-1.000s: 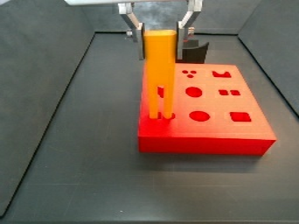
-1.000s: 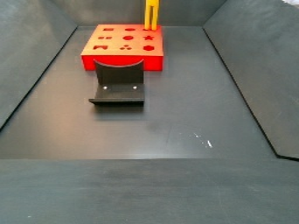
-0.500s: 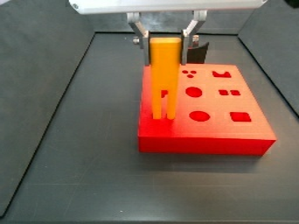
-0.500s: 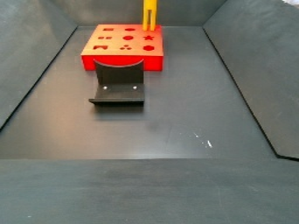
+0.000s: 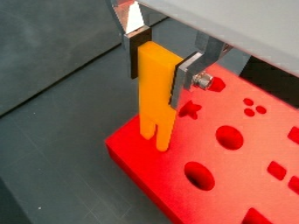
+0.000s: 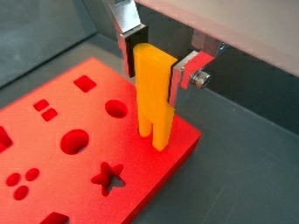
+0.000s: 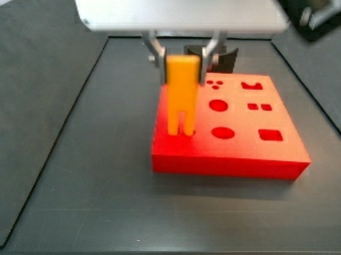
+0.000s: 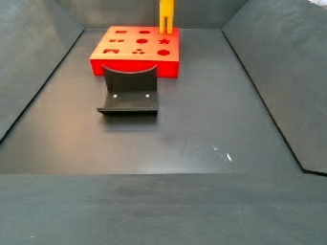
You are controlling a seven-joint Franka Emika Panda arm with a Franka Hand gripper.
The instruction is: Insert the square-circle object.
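Note:
My gripper (image 5: 160,66) is shut on the upper end of the square-circle object (image 5: 156,96), an upright orange-yellow bar with two prongs pointing down. The bar also shows in the other wrist view (image 6: 156,96), where the gripper (image 6: 162,63) clamps it with both pads. Its prong ends meet the top of the flat red block (image 5: 246,171) near one edge, beside the shaped holes; how deep they sit I cannot tell. In a side view the gripper (image 7: 182,55) holds the bar (image 7: 180,95) over the block (image 7: 246,149). In the other side view only the bar (image 8: 166,14) shows above the block (image 8: 160,65); the gripper is out of frame.
The dark fixture (image 8: 128,100) stands on the floor against one side of the red block and shows behind the block in a side view (image 7: 224,58). Sloping dark walls (image 8: 38,86) enclose the dark floor (image 8: 192,144).
My gripper has come down with the bar. Less of the bar now shows above the red block's top. The block has shifted slightly; the fixture has not moved.

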